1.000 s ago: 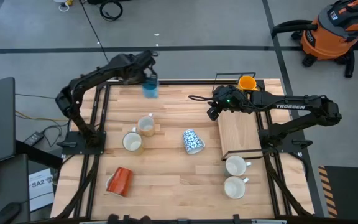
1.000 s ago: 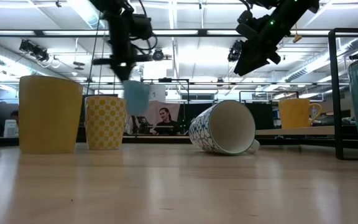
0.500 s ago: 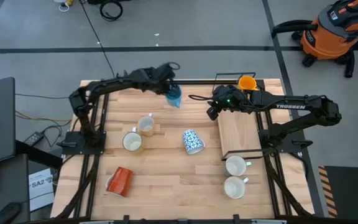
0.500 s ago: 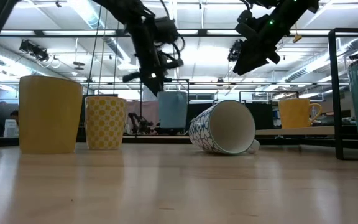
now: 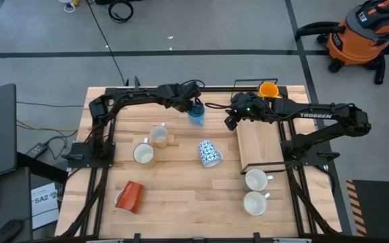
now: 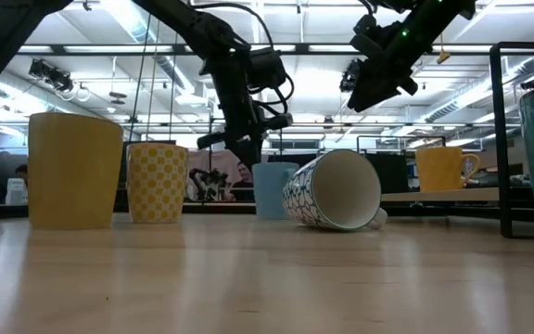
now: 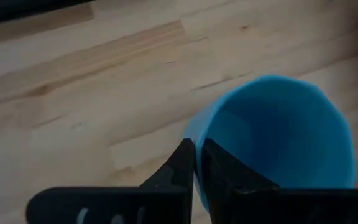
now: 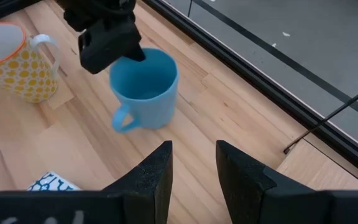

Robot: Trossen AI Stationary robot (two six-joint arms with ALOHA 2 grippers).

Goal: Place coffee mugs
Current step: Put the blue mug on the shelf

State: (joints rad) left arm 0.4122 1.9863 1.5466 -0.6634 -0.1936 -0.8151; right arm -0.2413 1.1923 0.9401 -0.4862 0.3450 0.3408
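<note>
The light blue mug (image 5: 196, 115) stands upright near the table's far edge, also in the low view (image 6: 273, 190) and the right wrist view (image 8: 145, 86). My left gripper (image 5: 192, 106) is shut on its rim. My right gripper (image 5: 231, 121) hangs open in the air just right of it, fingers apart (image 8: 193, 163). An orange-yellow mug (image 5: 268, 89) sits at the far end of a raised board. A blue-and-white patterned mug (image 5: 209, 153) lies on its side at the table's middle. My left gripper (image 7: 196, 154) pinches the light blue mug's wall at the rim (image 7: 194, 132), one finger inside the cup and one outside. The fingers come slanting down from the table's left. The mug is upright with its base on the table (image 6: 273, 216); its handle (image 8: 122, 119) points toward the near side.
A yellow-dotted mug (image 5: 159, 135) and a cream mug (image 5: 144, 154) stand left of centre. A red-orange mug (image 5: 130, 196) lies on its side near the front left. Two white mugs (image 5: 256, 179) (image 5: 254, 202) stand front right. The raised wooden board (image 5: 258, 145) has a black frame.
My left gripper has carried the light blue mug from high above the far-left edge toward the table's right and down. The mug, lifted clear before, now stands on the table beside the patterned mug. The right arm has kept still.
</note>
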